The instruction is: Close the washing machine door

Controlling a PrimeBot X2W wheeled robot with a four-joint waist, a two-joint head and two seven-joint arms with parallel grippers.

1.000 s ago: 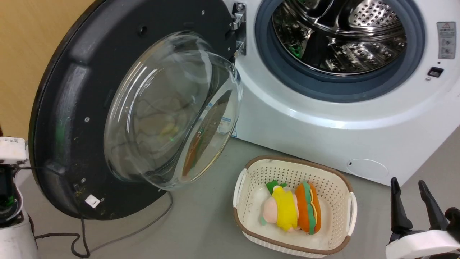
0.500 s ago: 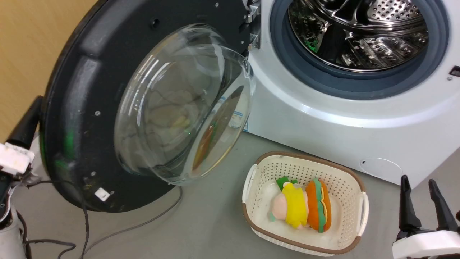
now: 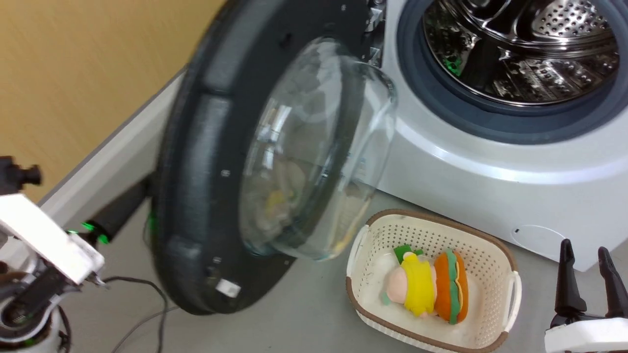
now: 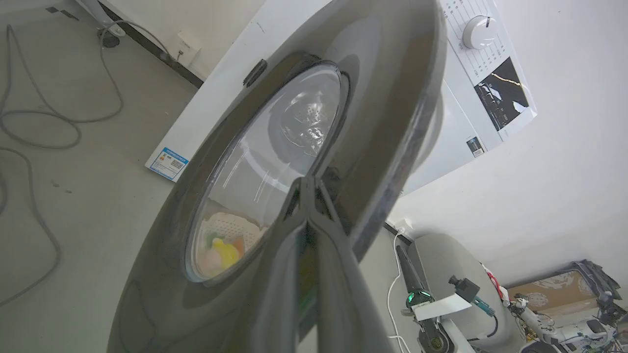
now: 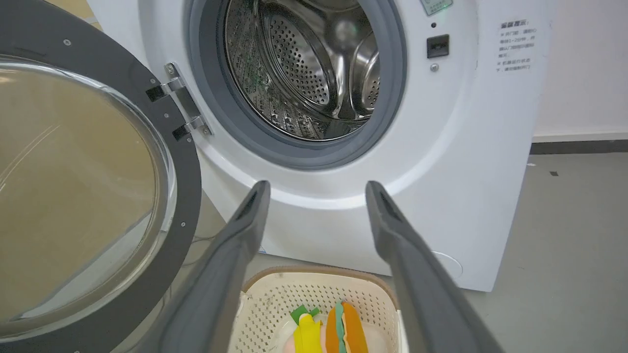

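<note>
**Desk:** Where's the door?

**Me:** The washing machine door (image 3: 274, 162) stands roughly half open. It hangs on its hinge (image 3: 374, 19) at ten o'clock of the drum (image 3: 520, 54), and it is blurred in my head view. The washing machine (image 3: 490, 162) fills twelve to three o'clock of that view.

**Desk:** And the grippers?

**Me:** My left gripper (image 4: 307, 184) has its fingers clenched together on nothing. In the left wrist view the tips look pressed against the door's glossy outer face, near the rim. In the head view it sits at eight o'clock, behind the door's edge. My right gripper (image 3: 585, 246) hangs at four o'clock with its fingers spread, grasping nothing, well apart from the door.

**Desk:** Which step is that?

**Me:** I'd call it the middle of the push: the door is partway round and not yet latched.

**Desk:** What does the next move need?

**Me:** I'd follow the hinge's arc and sweep the door toward three o'clock. The tips mustn't slide off that curved face. A firm last press should then make the latch catch. The basket (image 3: 510, 294) of plush toys (image 3: 427, 291) sits on the floor at six o'clock of the drum, near the glass bowl. I expect the door to pass above it, but I'd watch that gap.
</note>
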